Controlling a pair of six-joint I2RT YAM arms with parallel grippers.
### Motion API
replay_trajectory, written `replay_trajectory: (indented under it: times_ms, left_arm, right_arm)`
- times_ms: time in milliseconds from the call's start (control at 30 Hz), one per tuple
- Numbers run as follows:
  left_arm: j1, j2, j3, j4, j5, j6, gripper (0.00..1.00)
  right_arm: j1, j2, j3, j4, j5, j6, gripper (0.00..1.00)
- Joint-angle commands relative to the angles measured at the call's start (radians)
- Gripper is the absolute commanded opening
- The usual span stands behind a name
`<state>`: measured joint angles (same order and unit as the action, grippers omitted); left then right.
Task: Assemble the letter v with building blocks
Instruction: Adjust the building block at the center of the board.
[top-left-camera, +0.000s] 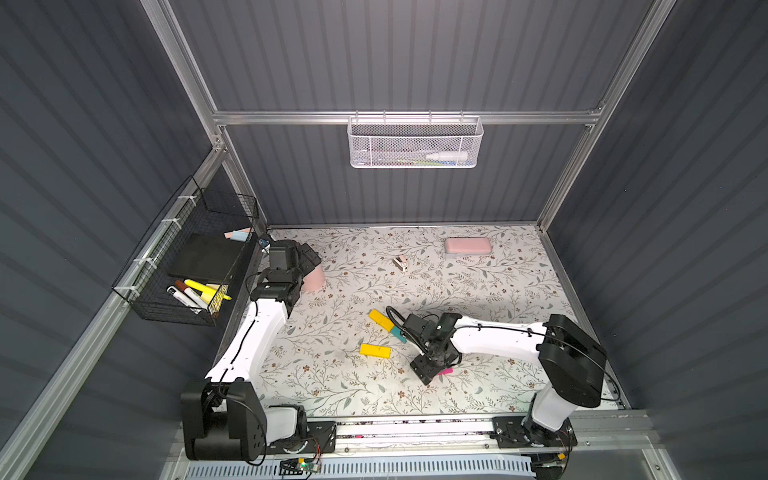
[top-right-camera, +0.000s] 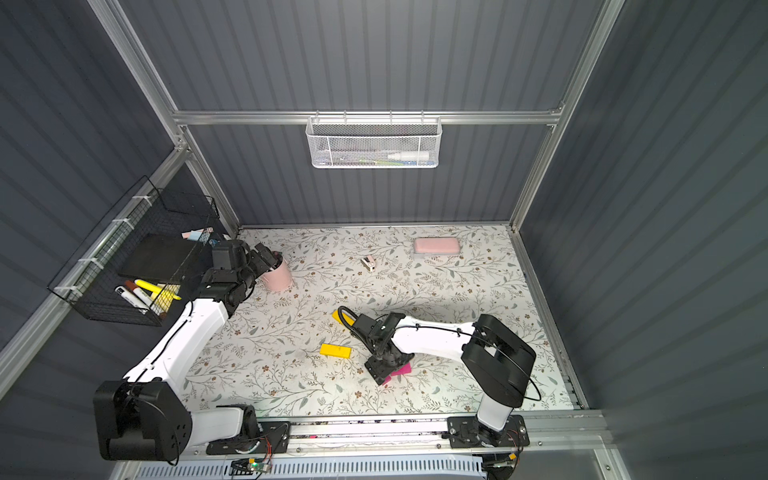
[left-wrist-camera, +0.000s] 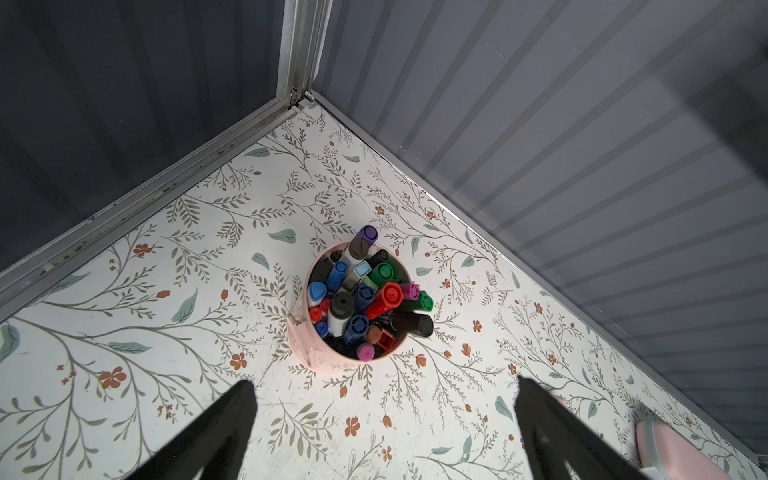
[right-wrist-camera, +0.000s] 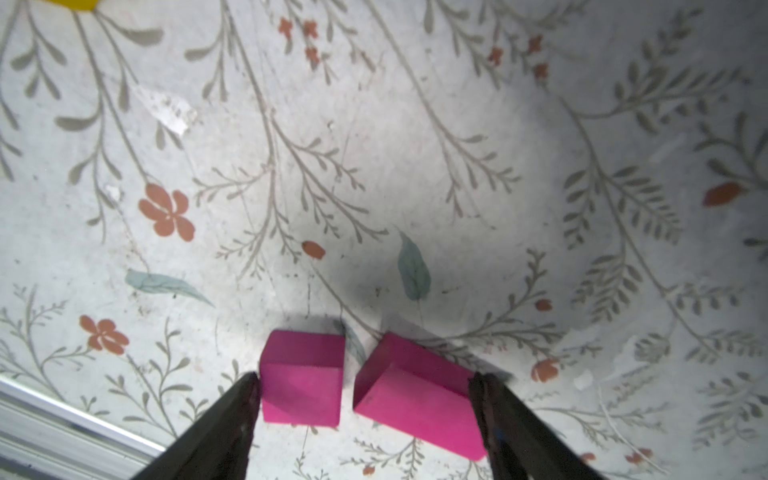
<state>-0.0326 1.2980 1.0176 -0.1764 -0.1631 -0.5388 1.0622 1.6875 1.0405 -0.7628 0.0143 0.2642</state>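
- Short magenta brick (right-wrist-camera: 301, 380) and long magenta brick (right-wrist-camera: 419, 399) lie side by side on the floral mat (right-wrist-camera: 415, 166), with a slim gap between them.
- We see the right gripper (right-wrist-camera: 365, 380) straddling both, jaws spread, nothing clamped.
- Left gripper (left-wrist-camera: 384, 384) is spread and empty, well apart from the bricks, over the pen cup (left-wrist-camera: 303, 345).

Table (top-left-camera: 498, 291): flat top under a pale floral print.

Far left corner: I noted a pink cup (left-wrist-camera: 305, 353) standing upright, packed with markers (left-wrist-camera: 386, 297).

Far edge, toward the right: a pale pink case (top-left-camera: 468, 246) lay flat.

Between cup and case: a small white and pink object (top-left-camera: 400, 263), too small for me to identify.

Centre: a yellow brick (top-left-camera: 380, 319) lay slanted, end to end with a teal brick (top-left-camera: 399, 334). A second yellow brick (top-left-camera: 375, 351) lay apart from them, nearer my base.

Just right of that: a short magenta brick (right-wrist-camera: 302, 376) and a long magenta brick (right-wrist-camera: 415, 399) lay side by side, slightly angled, with a narrow gap between.
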Motion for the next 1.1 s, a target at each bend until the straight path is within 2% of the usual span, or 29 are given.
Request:
replay_trajectory:
  times_ms: [0, 200, 467, 800, 1067]
  left_arm:
    - [0.005, 0.001, -0.011, 0.006, 0.013, 0.005, 0.99]
    - [0.005, -0.003, -0.011, 0.005, 0.01, 0.007, 0.99]
    - [0.006, -0.004, -0.011, 0.003, 0.007, 0.008, 1.0]
    - [0.005, 0.002, -0.011, 0.004, 0.008, 0.008, 0.99]
    - [0.006, 0.001, -0.011, 0.004, 0.008, 0.007, 0.99]
  right_arm:
    - [0.001, -0.022, 0.005, -0.019, 0.005, 0.012, 0.83]
    - [0.0, 0.059, 0.092, -0.008, 0.001, -0.017, 0.83]
    - [-0.002, 0.1, 0.087, 0.016, -0.012, -0.026, 0.83]
    - [0.001, 0.038, -0.002, 0.02, -0.078, 0.001, 0.83]
    - [0.017, -0.013, -0.052, -0.009, -0.075, 0.017, 0.82]
